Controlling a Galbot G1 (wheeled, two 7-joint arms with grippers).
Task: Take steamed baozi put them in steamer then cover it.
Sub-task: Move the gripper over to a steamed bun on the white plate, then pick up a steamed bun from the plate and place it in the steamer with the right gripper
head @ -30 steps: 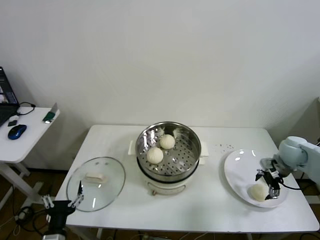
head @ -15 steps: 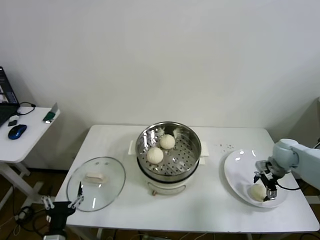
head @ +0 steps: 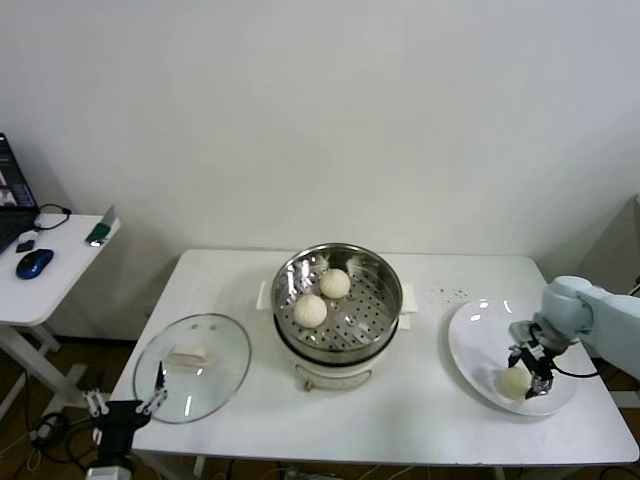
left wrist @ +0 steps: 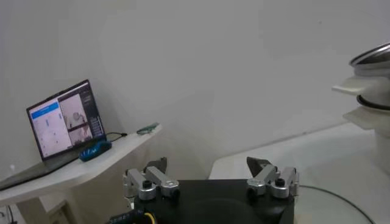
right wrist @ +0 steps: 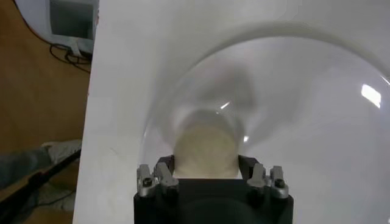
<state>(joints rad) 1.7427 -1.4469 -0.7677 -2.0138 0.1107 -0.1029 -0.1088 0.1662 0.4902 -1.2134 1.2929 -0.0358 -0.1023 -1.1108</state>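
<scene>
While two steamed baozi (head: 310,311) sit in the steamer (head: 338,300), a third (head: 515,382) lies on the plate (head: 475,340), right end effector (head: 528,381) clamped on it; the wrist view confirms. Left end effector (head: 125,403) hangs apart beside the cover (head: 192,366) on the desk (head: 440,420)

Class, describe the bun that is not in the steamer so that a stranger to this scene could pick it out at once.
Start at the white table and go to the flat white plate at its right end, beside the steel steamer. The bun lies on the plate's near side, between the fingers of the right end effector. Unlike the two buns in the steamer, it sits alone on the plate.
</scene>
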